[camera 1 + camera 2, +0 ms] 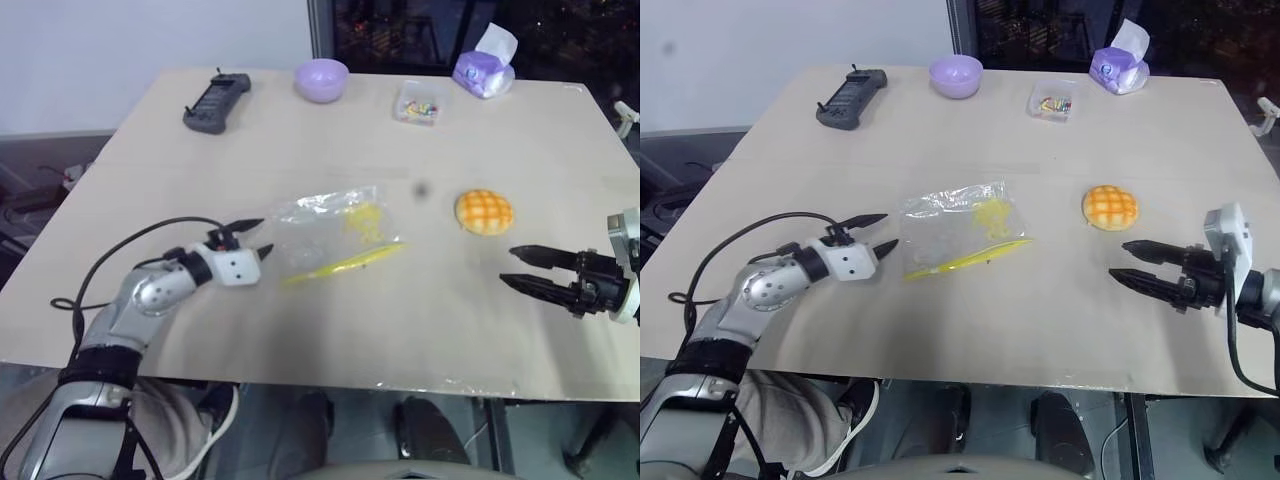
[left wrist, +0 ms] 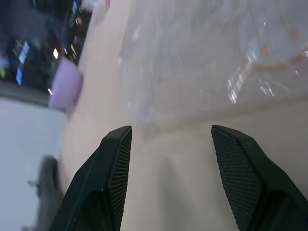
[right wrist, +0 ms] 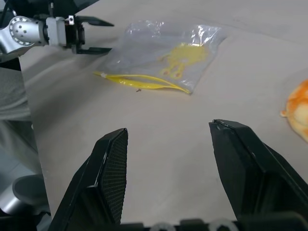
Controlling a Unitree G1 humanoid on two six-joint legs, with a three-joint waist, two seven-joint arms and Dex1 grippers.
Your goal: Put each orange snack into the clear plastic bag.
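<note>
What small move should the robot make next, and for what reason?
Probably the left tool should ease forward and close on the near edge of the clear plastic bag. It is open and just short of the bag, which lies flat and empty, while the orange snack sits untouched ahead of the open right tool.

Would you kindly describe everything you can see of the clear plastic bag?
The clear plastic bag is a crinkly, see-through pouch with a yellow seal strip along its near edge and a yellow print on its face. It lies flat and empty near the middle of the table, holding nothing. The open left pincer sits right beside its left end, not gripping it.
</note>
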